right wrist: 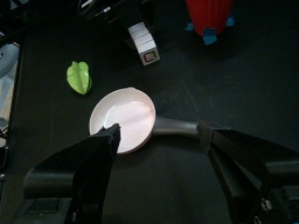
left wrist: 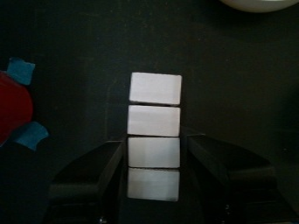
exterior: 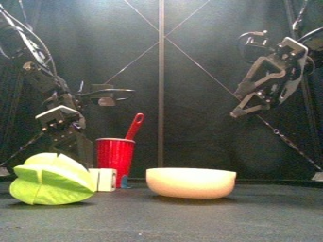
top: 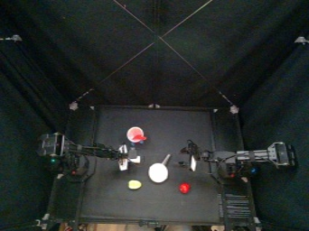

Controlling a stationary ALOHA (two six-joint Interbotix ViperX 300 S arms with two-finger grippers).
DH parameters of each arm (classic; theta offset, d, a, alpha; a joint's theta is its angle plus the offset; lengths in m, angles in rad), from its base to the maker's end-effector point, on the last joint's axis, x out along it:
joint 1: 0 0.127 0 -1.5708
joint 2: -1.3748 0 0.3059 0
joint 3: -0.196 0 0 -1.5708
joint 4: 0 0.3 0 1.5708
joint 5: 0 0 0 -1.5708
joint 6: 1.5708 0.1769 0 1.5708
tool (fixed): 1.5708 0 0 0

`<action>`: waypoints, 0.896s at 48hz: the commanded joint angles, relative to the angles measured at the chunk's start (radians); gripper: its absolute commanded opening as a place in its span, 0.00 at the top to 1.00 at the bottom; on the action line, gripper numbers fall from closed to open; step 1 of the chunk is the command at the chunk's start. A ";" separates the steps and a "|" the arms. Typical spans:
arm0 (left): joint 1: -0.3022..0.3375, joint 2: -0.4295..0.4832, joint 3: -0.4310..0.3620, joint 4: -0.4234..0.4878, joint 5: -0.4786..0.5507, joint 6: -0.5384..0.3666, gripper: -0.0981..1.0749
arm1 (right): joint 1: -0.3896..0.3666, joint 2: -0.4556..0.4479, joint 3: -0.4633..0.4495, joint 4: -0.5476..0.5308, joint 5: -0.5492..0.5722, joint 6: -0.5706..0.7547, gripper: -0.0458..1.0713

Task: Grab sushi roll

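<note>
– Looking for the sushi roll point(left wrist: 155, 131). Where?

– Lies flat on the dark surface point(left wrist: 70, 35), white, seen from the left wrist as a row of four square pieces. Sits between the left fingers point(left wrist: 107, 166) with its nearer half; sticks out beyond the tips with the other half.

– Clamped already?

– Not clearly. Fingers apart, one along each side of the roll, very close to it; only a thin dark line on each side.

– And around it?

– Just beside, a red cup point(exterior: 115, 163) with a red handle standing in it, and blue bits point(left wrist: 21, 70) at its foot. Past the roll's far end, the white round dish point(right wrist: 122, 118). Near the front edge, the yellow-green lump point(right wrist: 79, 77), apart from the dish. Also a small red thing point(top: 185, 188) on the dish's other side.

– The other arm?

– Hangs high on the right. Right fingers point(right wrist: 93, 153) wide apart, holding nothing, to the right of the dish's handle.
</note>
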 commanded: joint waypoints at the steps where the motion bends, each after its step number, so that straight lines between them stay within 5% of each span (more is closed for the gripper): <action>1: 0.005 -0.006 -0.014 0.000 0.006 0.000 0.35 | -0.003 -0.006 -0.008 0.000 -0.003 -0.002 0.07; 13: -0.005 -0.044 -0.015 -0.002 0.020 -0.002 0.45 | -0.003 -0.005 -0.008 -0.002 -0.003 -0.002 0.07; 43: -0.005 -0.061 -0.018 -0.014 0.020 0.000 0.45 | -0.003 -0.003 -0.008 0.000 -0.005 -0.002 0.07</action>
